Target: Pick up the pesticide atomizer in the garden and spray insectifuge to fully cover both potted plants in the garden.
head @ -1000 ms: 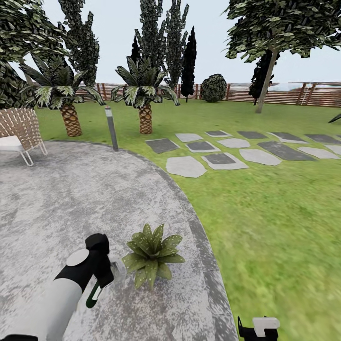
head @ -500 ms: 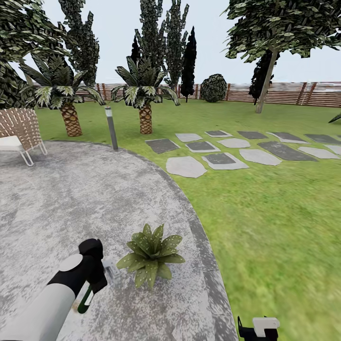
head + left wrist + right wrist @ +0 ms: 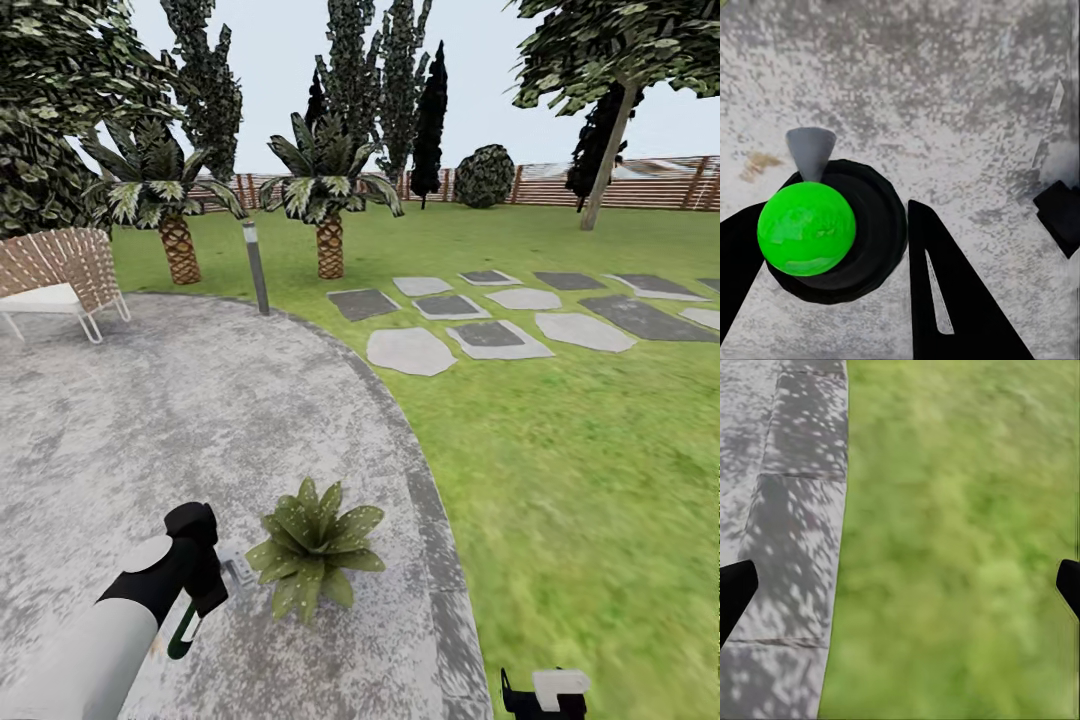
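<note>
Gripping the pesticide atomizer (image 3: 184, 632), the left gripper (image 3: 205, 590) has its fingers (image 3: 945, 292) closed around the green bottle, trigger head just beside the potted plant (image 3: 308, 545) on the patio (image 3: 200, 420). Right gripper (image 3: 900, 585) is hanging wide open, empty, over the lawn (image 3: 580, 480).

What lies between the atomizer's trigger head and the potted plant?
Only bare grey patio paving, in the head view: a narrow gap separates the atomizer in the left hand from the plant.

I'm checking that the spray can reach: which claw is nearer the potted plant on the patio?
Left. The left claw, holding the pesticide atomizer, sits just beside the potted plant. The right claw hangs farther off, over the lawn edge.
</note>
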